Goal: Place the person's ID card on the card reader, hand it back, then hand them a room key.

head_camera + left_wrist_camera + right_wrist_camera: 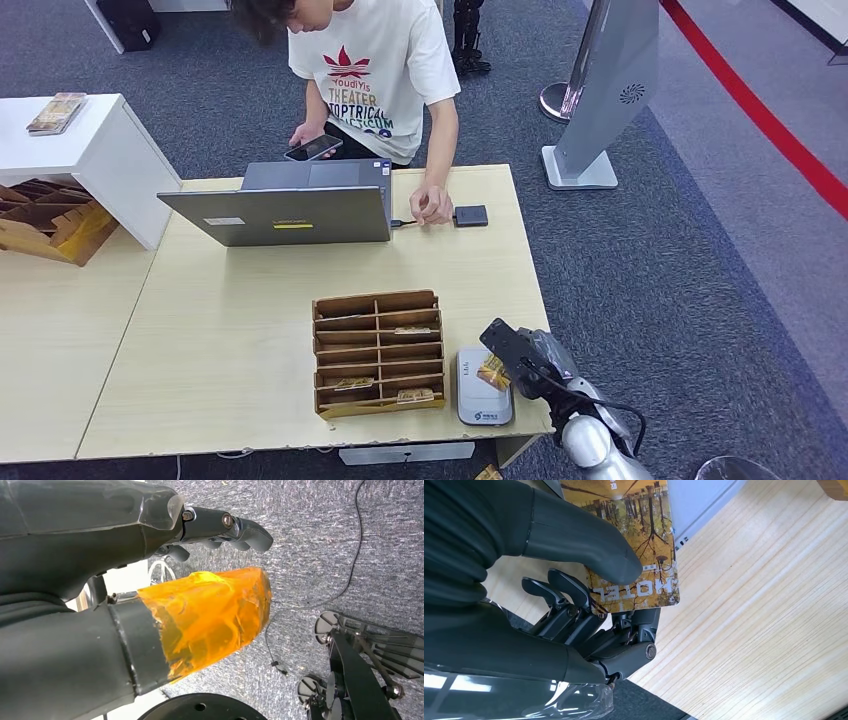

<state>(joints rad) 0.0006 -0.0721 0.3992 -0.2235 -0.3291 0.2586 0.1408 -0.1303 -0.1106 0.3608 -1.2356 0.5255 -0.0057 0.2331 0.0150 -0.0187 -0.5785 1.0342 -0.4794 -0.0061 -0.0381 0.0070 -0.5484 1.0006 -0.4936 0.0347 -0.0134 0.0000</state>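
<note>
Right wrist view reads "HOTEL" on the card (639,545) pinched by the right hand (574,580). Head view places it over the card reader (484,388) on the desk (250,340). Left hand (150,580) hangs over carpet, fingers (240,530) open, holding nothing.

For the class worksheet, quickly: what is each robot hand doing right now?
Left hand: holds nothing; open.
Right hand: holding a yellow-brown printed hotel card, pinched under its thumb.
</note>
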